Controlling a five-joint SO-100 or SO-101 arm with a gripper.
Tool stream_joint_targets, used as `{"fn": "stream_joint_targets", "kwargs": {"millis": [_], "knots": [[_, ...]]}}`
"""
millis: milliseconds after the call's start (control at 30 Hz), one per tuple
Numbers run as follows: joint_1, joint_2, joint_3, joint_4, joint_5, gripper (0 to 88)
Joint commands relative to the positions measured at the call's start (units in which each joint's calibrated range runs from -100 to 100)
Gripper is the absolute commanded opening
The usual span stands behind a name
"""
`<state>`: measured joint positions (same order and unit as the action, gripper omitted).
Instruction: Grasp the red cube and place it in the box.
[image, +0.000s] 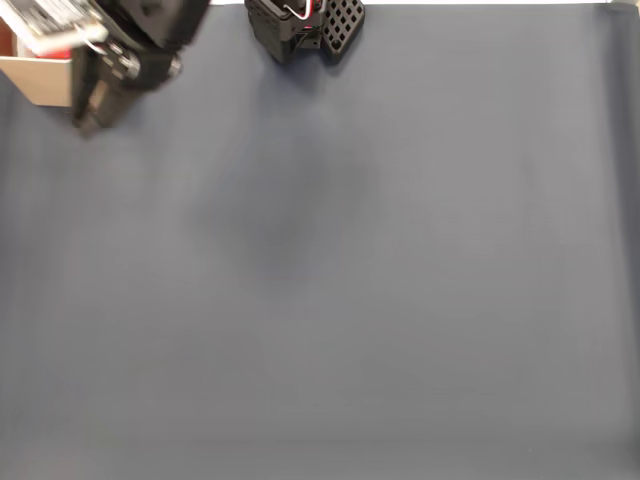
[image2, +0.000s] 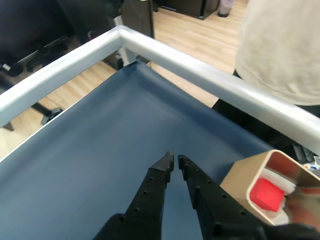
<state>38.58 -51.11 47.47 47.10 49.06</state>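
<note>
Dark blue-grey cloth covers my surface, and in the wrist view it runs up to a pale metal rail that bends at a corner; past the rail I see wooden floor and a person in a light top standing close to the edge. My jaws reach up from the bottom of the wrist view as 2 black fingers whose tips nearly meet, with just a thin gap between them and nothing pinched there; they hang above bare cloth. Just to the right of them in that view sits the box, tan outside and inside, its top open. The red cube lies inside the box, down among white objects. In the fixed view the box appears at the top left corner, partly covered by my arm, which is blurred there. At the top middle of that view stands my black base, with a perforated black plate beside it.
</note>
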Motion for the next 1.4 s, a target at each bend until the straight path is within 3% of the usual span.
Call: {"fn": "stream_joint_targets", "kwargs": {"millis": [0,633,1067,1367], "knots": [[-6.47,-2.36,0.71,0.61,0.68,0.0],[-29.41,-13.1,13.21,1.43,1.66,0.0],[-38.08,-23.94,26.8,1.02,2.74,0.0],[-39.29,-31.82,36.2,0.94,2.25,0.0]]}}
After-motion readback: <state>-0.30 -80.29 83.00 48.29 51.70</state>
